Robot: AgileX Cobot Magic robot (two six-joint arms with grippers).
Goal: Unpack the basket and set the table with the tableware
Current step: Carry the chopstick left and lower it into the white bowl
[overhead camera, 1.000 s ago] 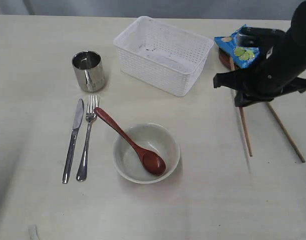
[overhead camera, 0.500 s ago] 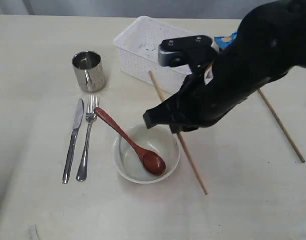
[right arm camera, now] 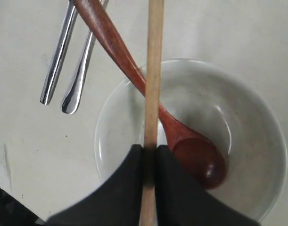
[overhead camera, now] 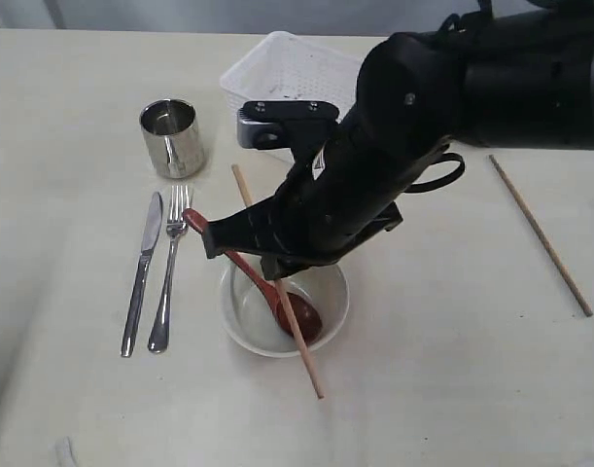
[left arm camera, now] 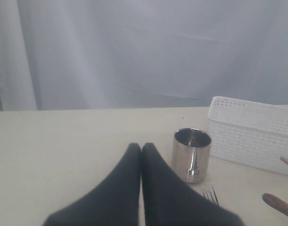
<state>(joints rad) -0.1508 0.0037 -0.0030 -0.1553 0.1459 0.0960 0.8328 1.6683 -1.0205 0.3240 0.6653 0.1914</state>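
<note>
- My right claw (right arm camera: 150, 149) is pinched nearly closed on one chopstick (right arm camera: 153, 70), with a finger pressed against each side of the stick.
- The chopstick I hold slants across the bowl (right arm camera: 111, 141). One end passes the bowl's rim on the near side and the other points toward the basket. I cannot tell whether its low end touches the desk (overhead camera: 452, 370).
- Right under my claw, the pale bowl stands on the desk. The reddish wooden spoon (right arm camera: 120, 52) lies in it, head down in the hollow and handle leaning out over the rim toward the fork.
- Just beside the bowl, the fork (overhead camera: 170, 282) and knife (overhead camera: 141, 277) lie side by side on the desk.
- Beyond their tips the steel cup (overhead camera: 172, 138) stands upright.
- Farther back sits the white basket (overhead camera: 287, 68), partly hidden by my arm.
- Well off to my right, the second chopstick (overhead camera: 540, 233) lies flat on the desk.
- My left claw (left arm camera: 141, 148) is closed on nothing, its fingertips touching, and it points toward the cup.
</note>
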